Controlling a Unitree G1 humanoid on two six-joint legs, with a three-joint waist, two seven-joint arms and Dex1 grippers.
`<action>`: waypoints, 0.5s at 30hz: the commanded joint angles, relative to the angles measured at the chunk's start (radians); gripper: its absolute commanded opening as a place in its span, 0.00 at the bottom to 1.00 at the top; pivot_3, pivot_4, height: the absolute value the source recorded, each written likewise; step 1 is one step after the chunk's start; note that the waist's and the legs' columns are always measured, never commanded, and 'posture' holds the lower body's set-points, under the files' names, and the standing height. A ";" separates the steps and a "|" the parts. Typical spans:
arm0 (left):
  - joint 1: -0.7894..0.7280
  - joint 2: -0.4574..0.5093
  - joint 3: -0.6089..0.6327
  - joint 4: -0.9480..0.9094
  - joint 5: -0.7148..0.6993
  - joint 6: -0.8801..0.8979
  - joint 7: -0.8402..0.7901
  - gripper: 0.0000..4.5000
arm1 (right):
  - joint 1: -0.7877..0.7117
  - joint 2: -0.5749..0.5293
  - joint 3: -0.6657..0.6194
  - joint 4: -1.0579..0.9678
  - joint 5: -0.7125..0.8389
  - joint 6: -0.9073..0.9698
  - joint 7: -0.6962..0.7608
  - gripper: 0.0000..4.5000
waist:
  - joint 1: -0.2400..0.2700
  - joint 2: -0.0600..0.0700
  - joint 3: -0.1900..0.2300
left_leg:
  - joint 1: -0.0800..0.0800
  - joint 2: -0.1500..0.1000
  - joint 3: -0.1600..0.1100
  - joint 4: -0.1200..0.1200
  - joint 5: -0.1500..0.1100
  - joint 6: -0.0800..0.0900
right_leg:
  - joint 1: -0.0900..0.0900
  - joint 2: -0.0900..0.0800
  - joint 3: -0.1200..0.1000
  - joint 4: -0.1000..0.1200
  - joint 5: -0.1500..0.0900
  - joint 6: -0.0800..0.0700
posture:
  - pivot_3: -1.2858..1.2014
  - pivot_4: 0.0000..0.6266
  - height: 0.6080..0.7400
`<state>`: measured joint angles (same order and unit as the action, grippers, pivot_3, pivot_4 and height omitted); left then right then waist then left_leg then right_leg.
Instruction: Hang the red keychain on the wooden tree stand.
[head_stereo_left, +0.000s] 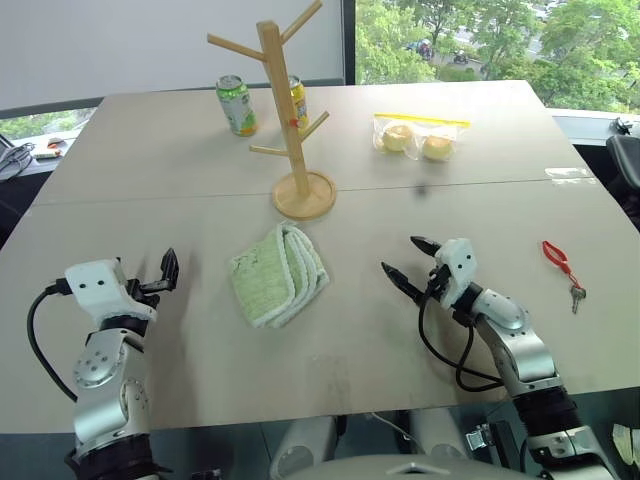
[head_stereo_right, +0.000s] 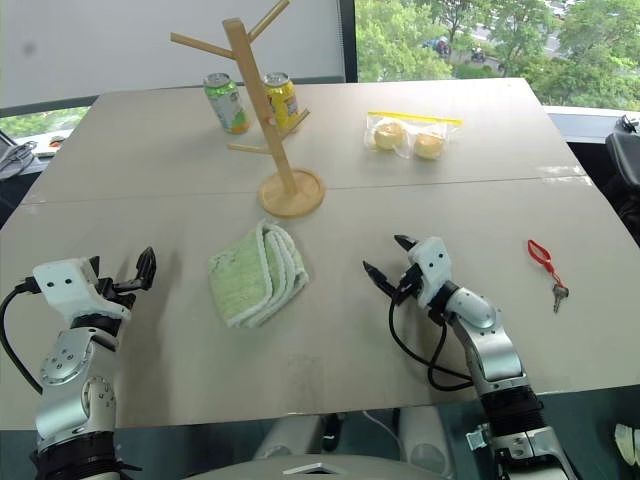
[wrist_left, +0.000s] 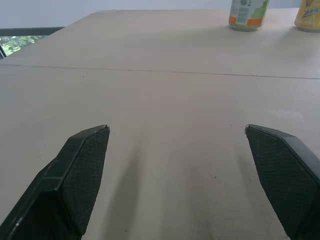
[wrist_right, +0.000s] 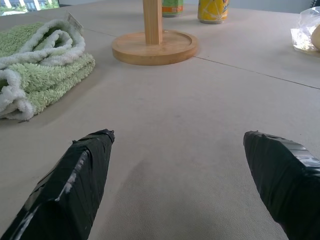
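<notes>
Both grippers, left (head_stereo_left: 165, 272) and right (head_stereo_left: 408, 262), gape wide and empty. Swing the right to 3 o'clock; pinch the keychain (head_stereo_left: 562, 262) mid-strap.

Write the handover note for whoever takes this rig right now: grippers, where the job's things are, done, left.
Left gripper: open, empty, hovering over bare table on the robot's left.
Right gripper: open, empty, angled toward the folded green towel.
Red keychain: flat on the table to the right of the right gripper, key end nearest the robot, untouched.
Wooden tree stand: upright beyond the towel, pegs bare, two cans behind it.
Done: nothing.
Left: pick up the keychain, probably with the right gripper, and loop it over a peg.
</notes>
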<state>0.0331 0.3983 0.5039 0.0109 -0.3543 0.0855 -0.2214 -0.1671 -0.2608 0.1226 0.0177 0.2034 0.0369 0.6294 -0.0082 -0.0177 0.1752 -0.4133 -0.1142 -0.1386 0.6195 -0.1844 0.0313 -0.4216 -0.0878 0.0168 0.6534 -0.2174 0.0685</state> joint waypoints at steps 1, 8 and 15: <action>-0.020 0.003 0.008 -0.028 -0.003 -0.011 0.004 1.00 | -0.011 -0.002 -0.013 -0.023 0.009 -0.021 0.006 0.98 | 0.000 0.000 0.000 | 0.000 0.000 0.000 0.000 0.000 0.000 | 0.000 0.000 0.000 0.000 0.000 0.000 | 0.52 0.24 1.00; -0.044 0.001 0.005 -0.004 -0.006 -0.021 -0.007 1.00 | -0.005 -0.012 -0.026 -0.026 0.014 -0.021 0.005 0.98 | -0.002 0.000 0.000 | 0.000 0.000 0.000 0.000 0.000 0.000 | 0.000 0.000 0.000 0.000 0.000 0.000 | 0.52 0.24 1.00; -0.049 0.000 0.004 0.000 -0.005 -0.024 -0.010 1.00 | -0.007 -0.013 -0.031 -0.024 0.014 -0.021 0.007 0.98 | -0.002 0.000 0.000 | 0.000 0.000 0.000 -0.001 0.000 0.000 | 0.000 0.000 0.000 0.000 0.000 0.000 | 0.52 0.24 1.00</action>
<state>-0.0091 0.3967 0.4999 0.0216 -0.3565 0.0820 -0.2308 -0.1669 -0.2699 0.1079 0.0177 0.2054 0.0369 0.6293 -0.0103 -0.0177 0.1752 -0.4133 -0.1142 -0.1385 0.6185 -0.1844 0.0312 -0.4219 -0.0877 0.0169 0.6532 -0.2174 0.0685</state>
